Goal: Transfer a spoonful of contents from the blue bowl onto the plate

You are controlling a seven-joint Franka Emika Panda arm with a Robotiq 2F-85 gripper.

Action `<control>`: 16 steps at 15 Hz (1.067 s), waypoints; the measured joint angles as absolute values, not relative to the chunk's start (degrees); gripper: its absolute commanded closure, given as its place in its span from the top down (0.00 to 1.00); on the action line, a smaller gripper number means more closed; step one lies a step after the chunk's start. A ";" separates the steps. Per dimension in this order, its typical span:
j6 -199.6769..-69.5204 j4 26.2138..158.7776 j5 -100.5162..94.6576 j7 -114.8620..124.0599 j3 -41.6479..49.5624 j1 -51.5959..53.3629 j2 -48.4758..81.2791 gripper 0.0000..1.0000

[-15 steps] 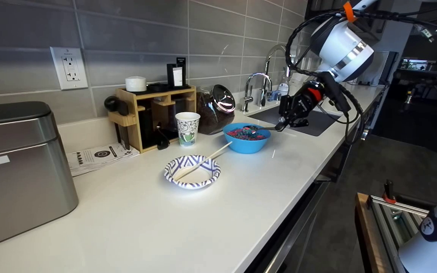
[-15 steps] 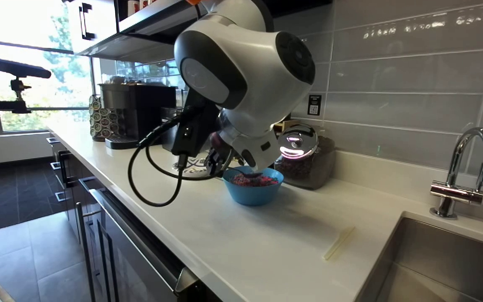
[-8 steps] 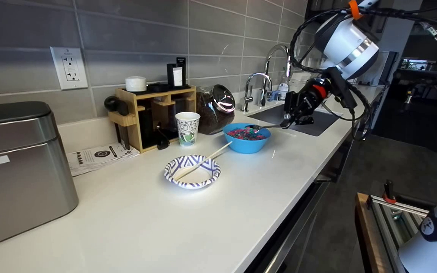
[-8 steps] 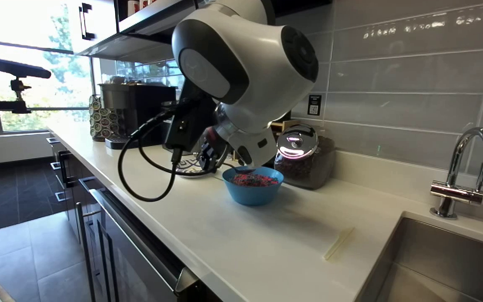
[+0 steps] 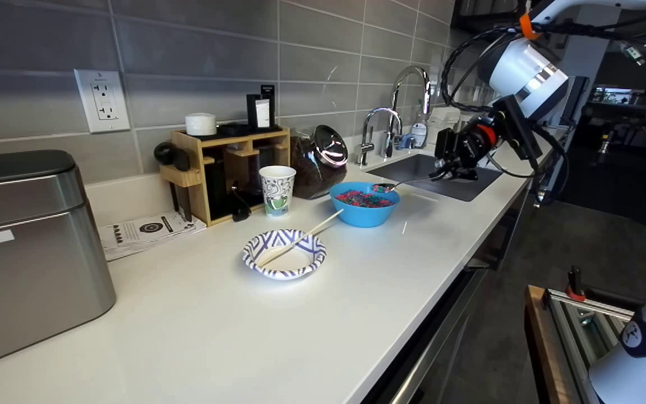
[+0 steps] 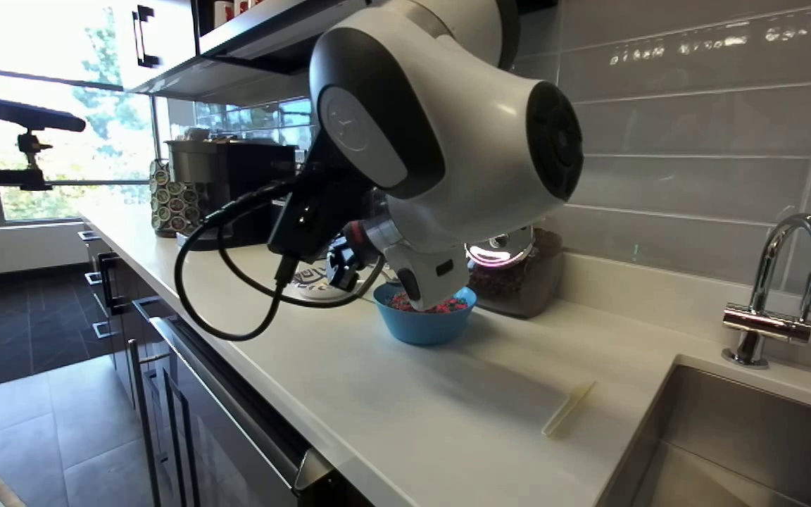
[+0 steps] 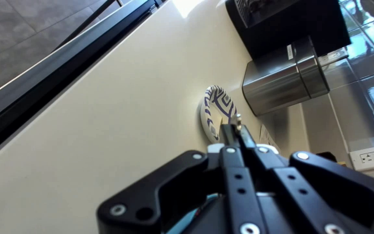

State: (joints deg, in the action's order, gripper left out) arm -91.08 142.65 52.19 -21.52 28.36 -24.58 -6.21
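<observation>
One brushed-steel bin stands on the white counter. Along from it sits one plate, white with a blue zigzag rim, and one slender pale stick slants across it. Farther along are one printed paper cup and one blue bowl, the bowl holding contents of small red, teal and dark bits. The head of one metal spoon hangs at the bowl's rim with some bits in it; touching or not, I can't tell. The jaws of the single gripper are pinched narrow on the spoon's handle. The blue bowl lies lower than those jaws, nearer the tiled wall; the plate is well apart from them. Beyond the bowl, I count one lidded jar and two chrome faucets.
</observation>
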 measured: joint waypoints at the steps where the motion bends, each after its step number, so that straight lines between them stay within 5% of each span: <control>1: -89.15 142.24 52.56 -22.29 28.75 -25.01 -5.37 0.00; 16: -71.86 136.40 53.04 -32.23 27.38 -27.34 4.40 0.00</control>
State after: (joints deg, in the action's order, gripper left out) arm -71.86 136.40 53.04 -32.23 27.38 -27.34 4.40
